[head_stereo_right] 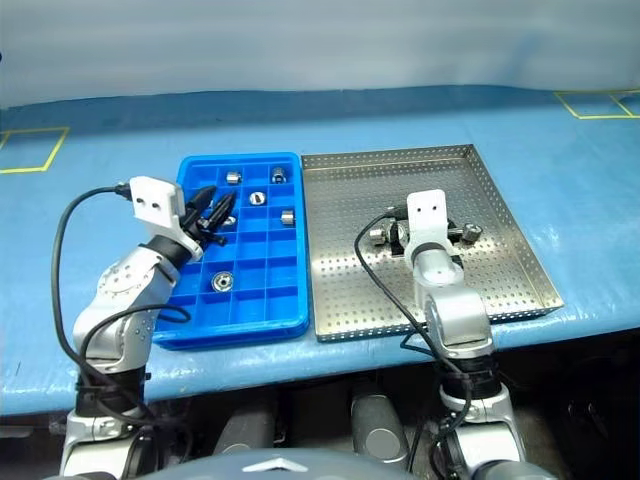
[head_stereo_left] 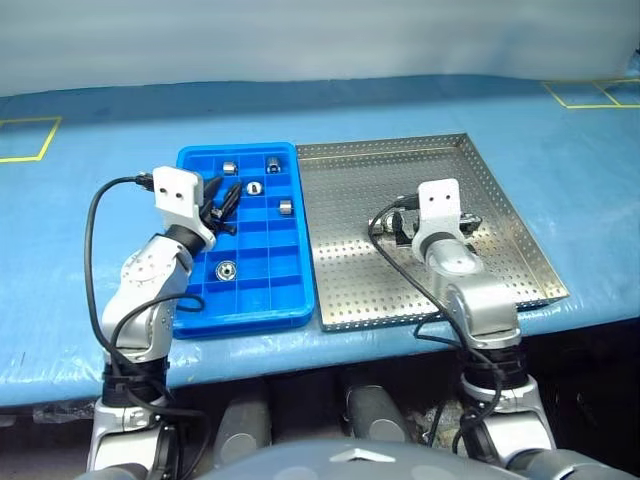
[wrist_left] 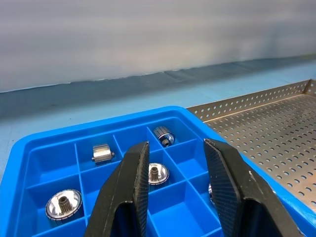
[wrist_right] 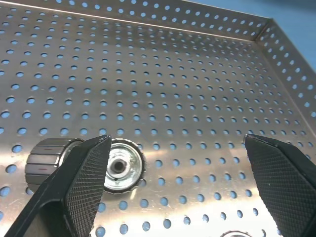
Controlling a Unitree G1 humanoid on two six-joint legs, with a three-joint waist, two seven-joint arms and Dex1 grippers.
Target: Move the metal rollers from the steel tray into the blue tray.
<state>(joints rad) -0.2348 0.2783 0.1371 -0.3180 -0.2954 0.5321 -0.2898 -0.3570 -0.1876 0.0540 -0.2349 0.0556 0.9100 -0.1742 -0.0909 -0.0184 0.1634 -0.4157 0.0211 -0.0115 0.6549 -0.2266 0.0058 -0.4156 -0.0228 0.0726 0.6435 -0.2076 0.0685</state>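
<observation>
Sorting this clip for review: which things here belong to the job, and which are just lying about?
Job:
- rollers, some in the blue tray, some left in the steel tray
- steel tray
- blue tray
- left end effector, empty, over the blue tray
- right end effector, open, low over the steel tray

Lying about:
- yellow tape marks on the blue table cover

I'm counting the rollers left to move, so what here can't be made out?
- Steel tray floor under the right gripper: head views, hidden by the wrist.
- Roller: right wrist view, cut off by the edge.
- Blue tray near cells: left wrist view, behind the left gripper.
</observation>
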